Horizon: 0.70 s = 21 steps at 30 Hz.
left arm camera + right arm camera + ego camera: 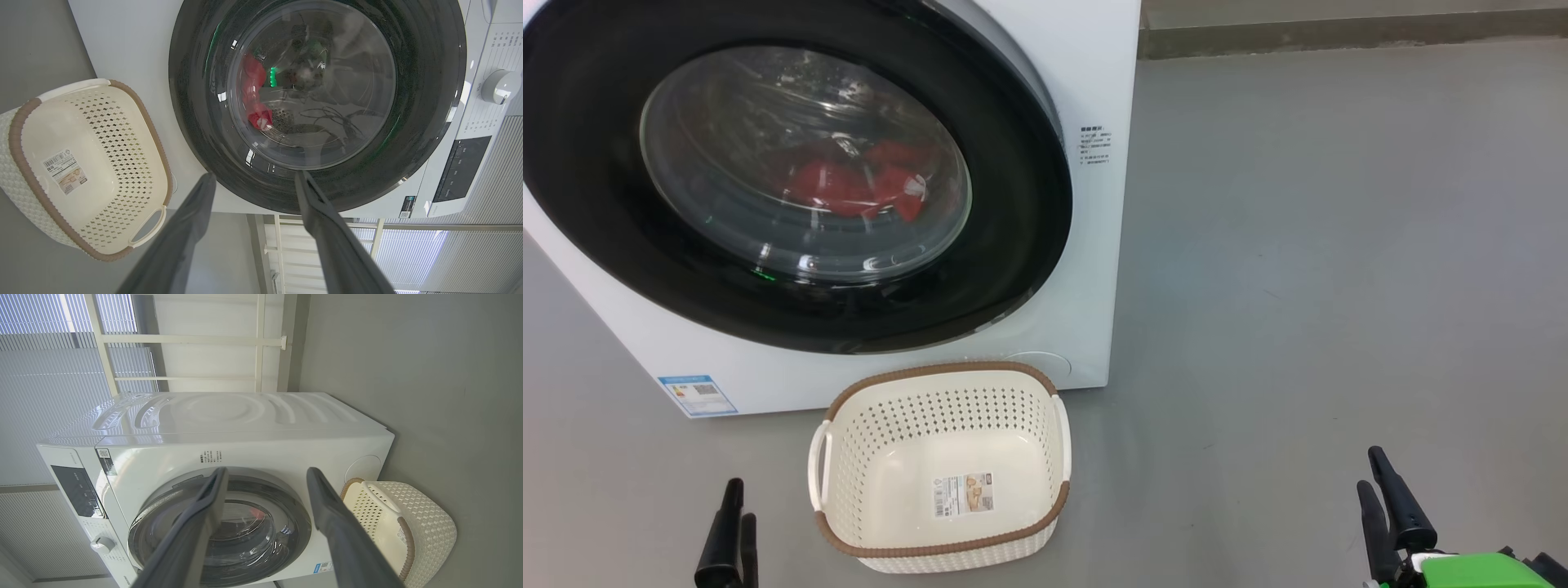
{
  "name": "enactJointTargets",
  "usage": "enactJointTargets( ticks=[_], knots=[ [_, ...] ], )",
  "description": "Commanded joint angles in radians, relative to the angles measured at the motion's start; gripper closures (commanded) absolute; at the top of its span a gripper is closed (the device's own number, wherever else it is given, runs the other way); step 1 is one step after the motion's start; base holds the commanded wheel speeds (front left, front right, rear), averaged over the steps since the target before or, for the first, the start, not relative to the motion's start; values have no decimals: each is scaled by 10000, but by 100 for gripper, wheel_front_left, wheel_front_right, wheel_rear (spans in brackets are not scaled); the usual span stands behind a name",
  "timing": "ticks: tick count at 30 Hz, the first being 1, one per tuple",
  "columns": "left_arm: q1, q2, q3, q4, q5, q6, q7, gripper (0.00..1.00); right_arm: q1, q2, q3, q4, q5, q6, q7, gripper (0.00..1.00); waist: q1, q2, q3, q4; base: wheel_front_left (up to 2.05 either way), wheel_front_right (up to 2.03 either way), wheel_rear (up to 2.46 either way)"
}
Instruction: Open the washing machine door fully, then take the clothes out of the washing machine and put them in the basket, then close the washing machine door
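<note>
The white washing machine (1086,82) stands at the upper left of the head view. Its door (588,163), with a wide black rim, lies shut against the front. Red clothes (849,184) show through the glass, low in the drum. On the floor right before the machine stands the cream basket (939,371), with only a paper label inside. My left gripper (740,500) sits left of the basket and my right gripper (1369,469) far to its right. In the left wrist view the left gripper (255,174) is open, pointing at the door (196,81). The right gripper (266,469) is open too, well back from the machine.
Grey floor (1339,286) stretches to the right of the machine as far as a wall skirting (1339,33). A control panel and knob (500,85) sit above the door. A blue sticker (697,395) marks the machine's lower front. Window blinds (53,384) lie behind the machine.
</note>
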Motion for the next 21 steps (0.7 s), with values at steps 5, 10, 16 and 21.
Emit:
enactJointTargets(
  ticks=[5,10,16,21],
  knots=[
    [-200,176,9,-416,903,-20,-254,0,-343,-271,251,-302,-644,4,-255,0,-2,0,9,4,0,0,0],
    [-183,176,-6,-545,1633,-24,-400,0,-392,-372,431,-309,-1120,5,-405,0,-2,0,8,10,0,0,0],
    [-149,182,-103,-718,2556,-30,-576,0,-448,-478,653,-325,-1701,6,-583,0,-2,0,9,21,0,0,0],
    [-118,190,-184,-841,3314,-35,-724,0,-516,-571,847,-338,-2220,6,-731,0,-2,0,15,25,0,0,0]
  ],
)
